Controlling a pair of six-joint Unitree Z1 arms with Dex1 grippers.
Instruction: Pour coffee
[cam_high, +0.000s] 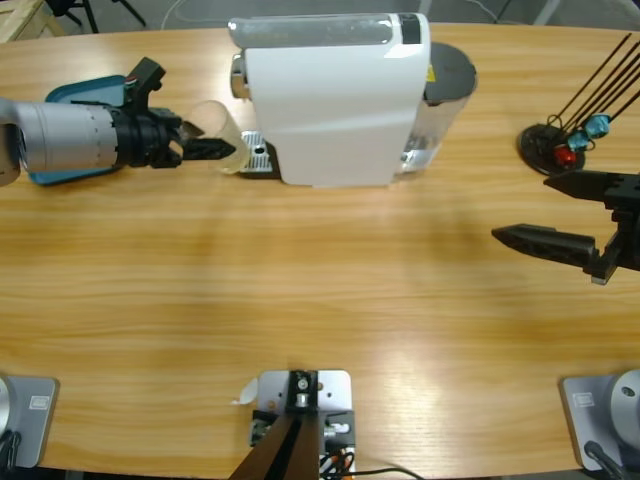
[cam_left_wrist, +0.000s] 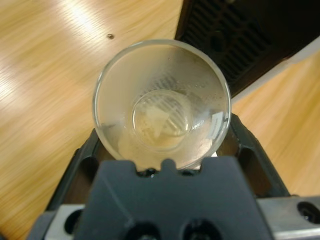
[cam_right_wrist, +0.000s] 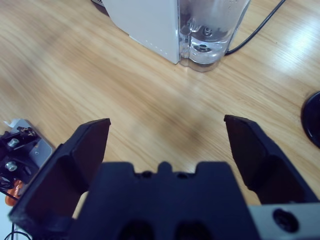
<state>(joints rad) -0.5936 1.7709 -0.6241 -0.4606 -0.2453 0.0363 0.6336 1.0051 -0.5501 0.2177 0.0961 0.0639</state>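
Note:
A clear plastic cup (cam_high: 214, 132) hangs just left of the white coffee machine (cam_high: 335, 95), beside its metal drip tray (cam_high: 259, 155). My left gripper (cam_high: 215, 150) is shut on the cup. In the left wrist view the cup (cam_left_wrist: 162, 105) is tilted with its mouth toward the camera and looks empty. It sits between the jaws of the left gripper (cam_left_wrist: 162, 146), with the dark drip grille (cam_left_wrist: 235, 35) beyond it. My right gripper (cam_high: 522, 208) hovers open over the table's right side and holds nothing. The right wrist view shows the right gripper (cam_right_wrist: 166, 124) facing the machine (cam_right_wrist: 145, 20) and its clear water tank (cam_right_wrist: 210, 30).
A black stand (cam_high: 548, 145) with thin rods and red and blue pieces stands at the back right, just behind the right gripper. A teal object (cam_high: 85, 95) lies under the left arm. A black cable (cam_right_wrist: 255, 30) runs from the machine's back.

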